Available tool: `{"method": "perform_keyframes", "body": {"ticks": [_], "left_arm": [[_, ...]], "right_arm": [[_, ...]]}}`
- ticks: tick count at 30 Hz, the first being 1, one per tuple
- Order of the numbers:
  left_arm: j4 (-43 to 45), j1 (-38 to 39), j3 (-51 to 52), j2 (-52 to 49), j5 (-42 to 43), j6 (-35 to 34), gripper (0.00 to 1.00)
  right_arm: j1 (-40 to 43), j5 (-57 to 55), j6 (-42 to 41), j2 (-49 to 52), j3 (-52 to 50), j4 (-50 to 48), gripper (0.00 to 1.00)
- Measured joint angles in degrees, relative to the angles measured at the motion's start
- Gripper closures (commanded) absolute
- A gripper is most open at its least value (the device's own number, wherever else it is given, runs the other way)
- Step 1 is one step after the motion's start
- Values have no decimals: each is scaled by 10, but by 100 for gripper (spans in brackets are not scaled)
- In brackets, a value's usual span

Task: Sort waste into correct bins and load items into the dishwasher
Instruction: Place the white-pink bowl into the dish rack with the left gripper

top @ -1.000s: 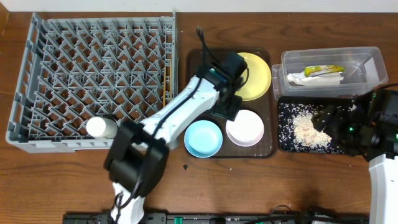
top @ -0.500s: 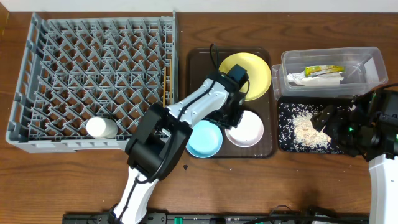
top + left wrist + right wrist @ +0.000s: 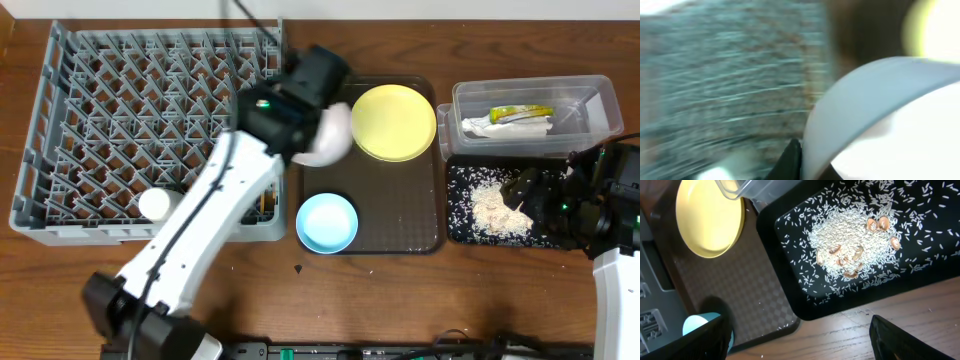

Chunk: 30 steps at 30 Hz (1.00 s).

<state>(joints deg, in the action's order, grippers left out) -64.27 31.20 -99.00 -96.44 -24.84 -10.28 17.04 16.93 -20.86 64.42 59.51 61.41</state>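
Wood table [image 3: 500,300]: wrapper [image 3: 520,113] in clear tub [image 3: 600,100], rice [image 3: 492,208] in black tray [image 3: 460,235], cup [image 3: 160,205] in dish rack [image 3: 120,100] — left gripper [image 3: 312,125] clamps white bowl [image 3: 333,138] at rack's edge, right gripper [image 3: 530,195] spread wide; yellow plate [image 3: 393,122], blue bowl [image 3: 327,222] yet to load from brown tray [image 3: 400,215].

My left arm [image 3: 215,200] is crossing the dish rack's [image 3: 110,100] near-right corner, blocking it (a white cup [image 3: 160,205] is occupying a slot there too); the brown tray's [image 3: 400,215] near-right part is lying bare.
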Motion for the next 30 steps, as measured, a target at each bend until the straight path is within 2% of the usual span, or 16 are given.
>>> {"method": "perform_keyframes", "body": {"ticks": [3,6,15,19,24,30], "left_arm": [[-18,-26,6,-4,-143,0,92],[-18,-49,33,-26,-244,0,92],[-9,-115,64,-130,-422,-13,92],[20,-136,65,-176,-469,-30,92],[57,-138,65,-214,-486,-34,92],[60,-130,65,-221,-491,-35,83]], "right_arm": [[0,0,0,0,0,-2,14],[0,0,0,0,0,-2,14],[0,0,0,0,0,-3,14],[0,0,0,0,0,-3,14],[0,0,0,0,0,-3,14],[0,0,0,0,0,-3,14]]}}
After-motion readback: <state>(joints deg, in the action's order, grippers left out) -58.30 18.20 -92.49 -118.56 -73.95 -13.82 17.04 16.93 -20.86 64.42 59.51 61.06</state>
